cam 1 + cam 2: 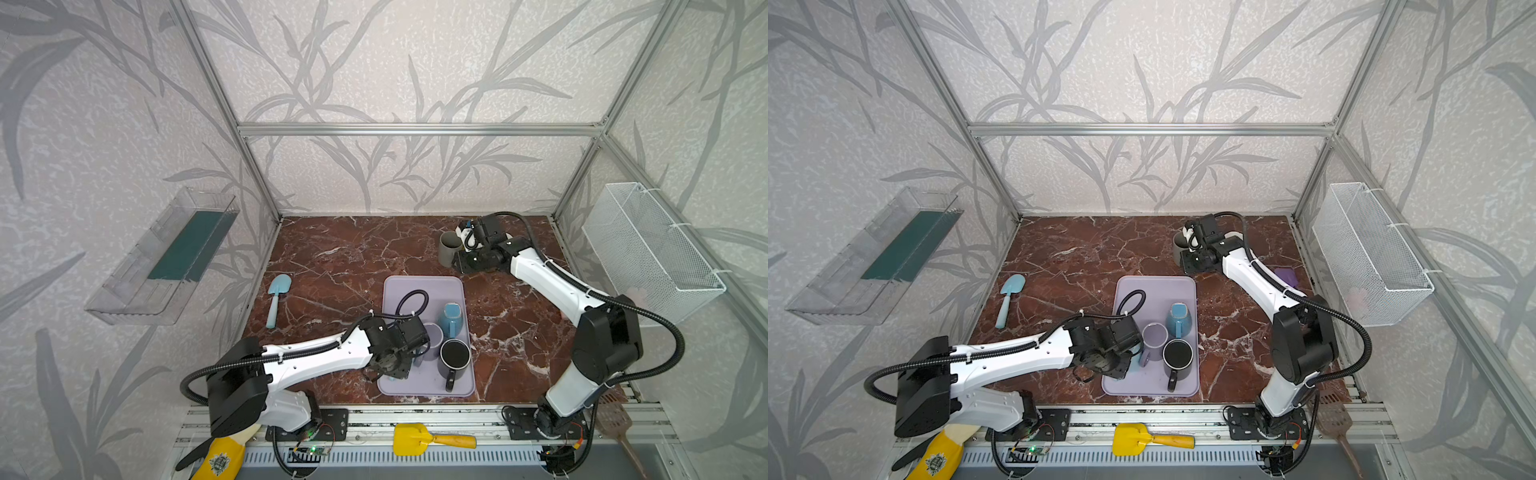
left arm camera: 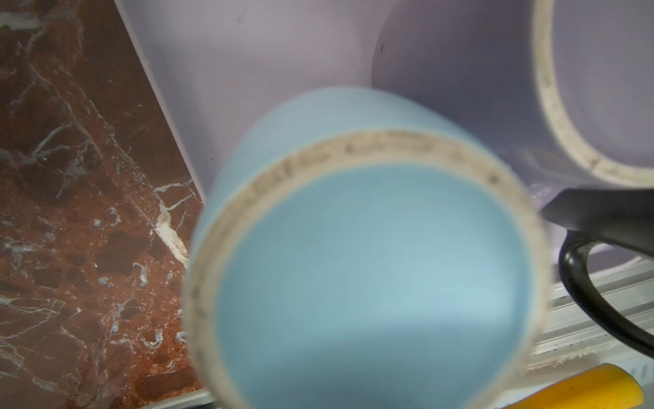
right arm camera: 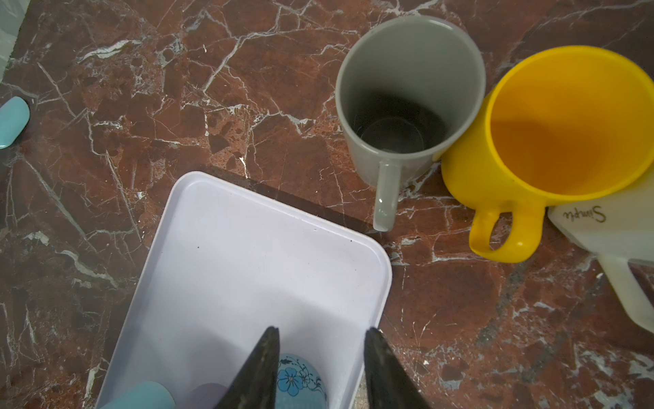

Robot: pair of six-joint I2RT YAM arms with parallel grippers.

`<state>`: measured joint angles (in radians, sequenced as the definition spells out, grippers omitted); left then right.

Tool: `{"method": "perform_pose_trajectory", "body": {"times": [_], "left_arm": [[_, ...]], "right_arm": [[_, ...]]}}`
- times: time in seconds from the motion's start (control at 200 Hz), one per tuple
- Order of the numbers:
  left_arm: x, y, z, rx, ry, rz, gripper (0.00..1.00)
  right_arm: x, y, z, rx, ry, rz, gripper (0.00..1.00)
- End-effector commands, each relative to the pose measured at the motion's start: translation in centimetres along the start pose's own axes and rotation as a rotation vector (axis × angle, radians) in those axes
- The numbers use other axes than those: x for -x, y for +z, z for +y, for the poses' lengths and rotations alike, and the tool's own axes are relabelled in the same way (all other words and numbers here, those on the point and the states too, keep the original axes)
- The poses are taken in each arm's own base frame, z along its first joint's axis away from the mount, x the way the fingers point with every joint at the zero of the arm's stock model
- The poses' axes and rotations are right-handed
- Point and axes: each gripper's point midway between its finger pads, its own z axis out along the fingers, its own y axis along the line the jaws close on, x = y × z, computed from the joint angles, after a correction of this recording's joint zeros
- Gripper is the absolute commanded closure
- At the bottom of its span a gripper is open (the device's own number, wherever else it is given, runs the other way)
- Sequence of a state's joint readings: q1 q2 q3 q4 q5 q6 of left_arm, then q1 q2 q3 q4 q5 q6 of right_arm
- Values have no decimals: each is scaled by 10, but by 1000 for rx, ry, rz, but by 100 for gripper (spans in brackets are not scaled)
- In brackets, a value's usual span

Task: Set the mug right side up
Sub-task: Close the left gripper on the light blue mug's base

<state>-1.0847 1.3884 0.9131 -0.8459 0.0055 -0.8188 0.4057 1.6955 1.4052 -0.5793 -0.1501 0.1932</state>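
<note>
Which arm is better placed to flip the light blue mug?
Likely left: left claw is at the inverted light blue mug; right claw sits far back by the grey mug.

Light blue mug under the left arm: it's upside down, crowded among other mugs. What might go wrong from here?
1. The upside-down light blue mug stands close beside the lavender mug and near the black mug. Turning it over might knock one of them.
2. It is not held yet. Smooth glazed ceramic may slip and drop onto the tray.
</note>
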Motion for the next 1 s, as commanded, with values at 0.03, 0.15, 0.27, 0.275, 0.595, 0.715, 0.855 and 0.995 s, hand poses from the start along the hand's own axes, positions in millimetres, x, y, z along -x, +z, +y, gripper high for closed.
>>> {"method": "perform_pose_trajectory", "body": {"times": [0.03,0.15,0.27,0.275,0.595,0.715,0.855,0.995], "left_arm": [[3,-4,1,25,15,-1,68],[3,-3,-1,28,24,9,71],[3,-3,0,36,30,15,72],[3,-3,0,37,31,16,72],[4,-3,-1,49,50,27,77],[5,-3,-2,53,56,31,79],[5,-2,-2,60,59,37,81],[5,-1,0,69,58,41,82]], "right_arm": [[1,-5,-1,-7,-1,-14,59],[1,-7,-1,-6,2,-18,59],[2,-8,-1,-8,0,-21,59],[2,-8,-1,-8,-1,-21,59],[4,-8,-1,-6,-3,-25,60],[4,-9,-1,-8,-4,-25,60],[4,-10,-1,-10,-6,-25,60],[5,-10,-1,-8,-6,-28,60]]}}
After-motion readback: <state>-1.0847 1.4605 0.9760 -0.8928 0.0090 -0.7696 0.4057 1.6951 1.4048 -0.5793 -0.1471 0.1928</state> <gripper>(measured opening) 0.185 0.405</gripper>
